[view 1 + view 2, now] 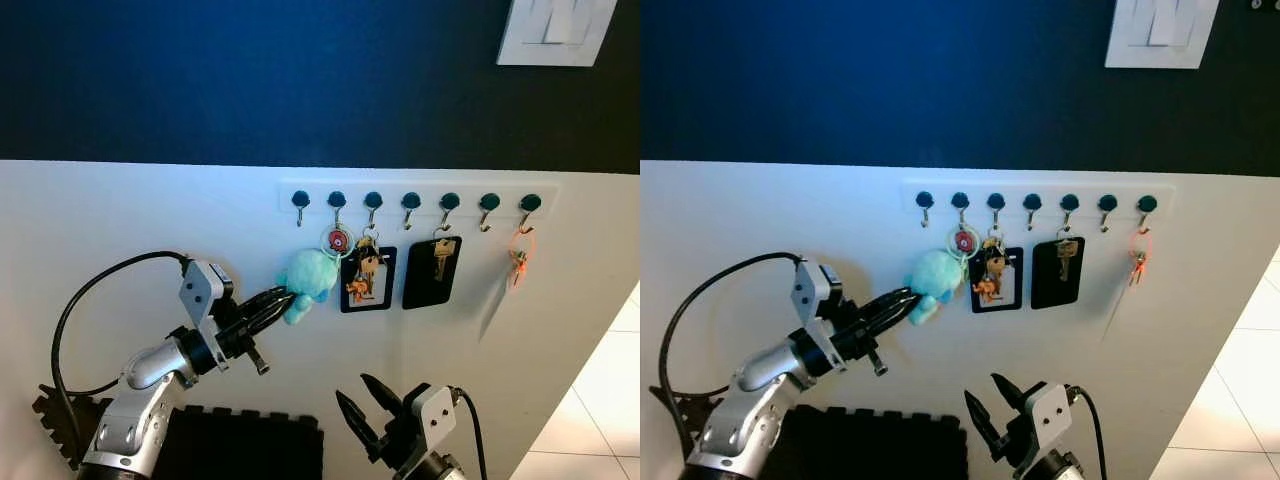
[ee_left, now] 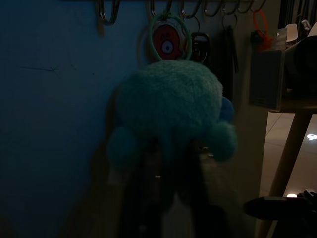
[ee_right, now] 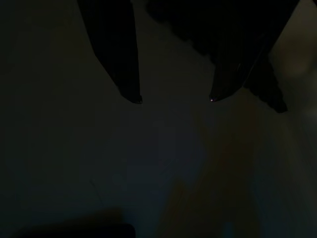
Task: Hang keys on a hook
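A teal plush keychain (image 1: pixel 309 277) hangs against the white wall under the hook rail (image 1: pixel 420 197). Its green ring with a red and white disc (image 1: pixel 338 240) sits right below the second hook (image 1: pixel 337 205); I cannot tell whether the ring rests on it. My left gripper (image 1: pixel 283 298) reaches up from the lower left and is shut on the plush's underside. In the left wrist view the plush (image 2: pixel 171 106) is close ahead, with the ring (image 2: pixel 169 43) above it. My right gripper (image 1: pixel 362 402) stands open low in the middle, holding nothing, its fingertips (image 3: pixel 134 96) spread apart.
Two black card holders with keys (image 1: pixel 368 278) (image 1: pixel 433 270) hang from the third and fifth hooks, and an orange key loop (image 1: pixel 520 252) from the last. A white switch plate (image 1: pixel 555 30) is at the upper right. A black foam mat (image 1: pixel 240 440) lies below.
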`<state>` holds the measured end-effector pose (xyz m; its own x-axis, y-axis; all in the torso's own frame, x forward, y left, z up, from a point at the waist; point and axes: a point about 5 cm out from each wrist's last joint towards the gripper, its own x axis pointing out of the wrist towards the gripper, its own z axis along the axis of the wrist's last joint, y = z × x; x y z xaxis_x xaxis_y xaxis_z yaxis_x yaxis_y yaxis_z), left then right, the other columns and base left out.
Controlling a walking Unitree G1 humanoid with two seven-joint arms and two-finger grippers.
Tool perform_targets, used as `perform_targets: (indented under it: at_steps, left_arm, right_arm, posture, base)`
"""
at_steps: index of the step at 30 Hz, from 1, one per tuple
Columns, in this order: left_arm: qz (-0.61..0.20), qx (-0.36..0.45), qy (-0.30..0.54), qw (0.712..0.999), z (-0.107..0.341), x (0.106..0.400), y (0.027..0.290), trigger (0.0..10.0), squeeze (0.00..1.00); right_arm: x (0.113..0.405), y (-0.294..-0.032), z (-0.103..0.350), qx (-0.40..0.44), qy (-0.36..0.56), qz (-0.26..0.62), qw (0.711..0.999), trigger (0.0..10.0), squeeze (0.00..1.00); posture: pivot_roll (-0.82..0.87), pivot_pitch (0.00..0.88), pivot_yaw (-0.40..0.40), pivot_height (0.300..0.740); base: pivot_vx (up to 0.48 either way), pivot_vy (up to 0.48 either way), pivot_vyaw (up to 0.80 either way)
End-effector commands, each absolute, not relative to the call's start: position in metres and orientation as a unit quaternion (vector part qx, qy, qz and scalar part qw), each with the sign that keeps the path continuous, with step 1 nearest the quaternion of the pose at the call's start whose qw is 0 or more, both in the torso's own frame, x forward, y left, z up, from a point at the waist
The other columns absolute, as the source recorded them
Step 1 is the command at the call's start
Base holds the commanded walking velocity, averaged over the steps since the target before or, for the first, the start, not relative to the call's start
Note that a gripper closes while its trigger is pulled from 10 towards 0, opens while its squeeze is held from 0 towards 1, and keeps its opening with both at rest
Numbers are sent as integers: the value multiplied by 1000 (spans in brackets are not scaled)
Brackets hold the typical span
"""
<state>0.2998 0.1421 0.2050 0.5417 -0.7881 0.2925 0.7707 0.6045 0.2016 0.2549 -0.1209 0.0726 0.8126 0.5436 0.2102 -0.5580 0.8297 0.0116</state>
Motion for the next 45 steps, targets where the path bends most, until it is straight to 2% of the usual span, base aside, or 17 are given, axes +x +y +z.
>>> perform_targets:
  at_steps: [1,10,11,12,13,15,16,29,41,42,44,45]
  left_arm:
    - [-451,15,-183,873,207,298,140,10000,1000]
    - [-450,21,-183,874,207,298,140,10000,1000]
    - [-451,21,-181,874,206,297,140,10000,620]
    - [-452,21,-179,874,205,297,140,10000,416]
    - [-453,21,-178,873,205,297,139,10000,90]
    - [-454,21,-178,873,205,297,139,10000,90]
    - [-454,21,-177,873,204,296,139,10000,0]
    - [-464,19,-169,869,201,295,138,10000,0]
    - [-468,28,-149,870,189,293,140,10000,0]
    - [-463,20,-152,873,188,293,141,10000,953]
    - [-463,20,-152,873,188,293,141,10000,953]
    - [-462,18,-152,874,188,293,141,10000,1000]
  right_arm:
    - [254,-121,71,40,-96,287,952,10000,0]
    - [255,-119,77,43,-110,289,950,10000,0]
    - [256,-118,83,44,-124,290,948,10000,0]
    - [257,-117,86,43,-132,291,946,10000,0]
    - [257,-116,91,42,-142,292,945,10000,0]
    - [258,-116,93,41,-148,292,944,10000,0]
    - [258,-115,98,41,-158,291,943,10000,0]
    - [261,-111,140,45,-238,279,929,10000,0]
    - [263,-107,160,52,-266,280,921,10000,0]
    - [265,-107,161,52,-267,280,921,10000,0]
    - [265,-107,161,52,-267,280,921,10000,0]
    - [265,-107,162,52,-266,280,921,10000,0]
  posture:
    - [41,40,26,740]
    - [41,39,26,740]
    - [41,37,26,740]
    - [41,37,26,740]
    - [41,37,26,740]
    - [41,37,26,740]
    - [41,33,24,740]
    - [38,26,29,740]
    - [39,34,31,740]
    - [39,35,29,740]
    - [39,35,29,740]
    - [39,35,29,740]
  base:
    - [0,0,0]
    - [0,0,0]
    - [0,0,0]
    - [0,0,0]
    - [0,0,0]
    - [0,0,0]
    - [0,0,0]
    - [0,0,0]
    - [0,0,0]
    - [0,0,0]
    - [0,0,0]
    - [0,0,0]
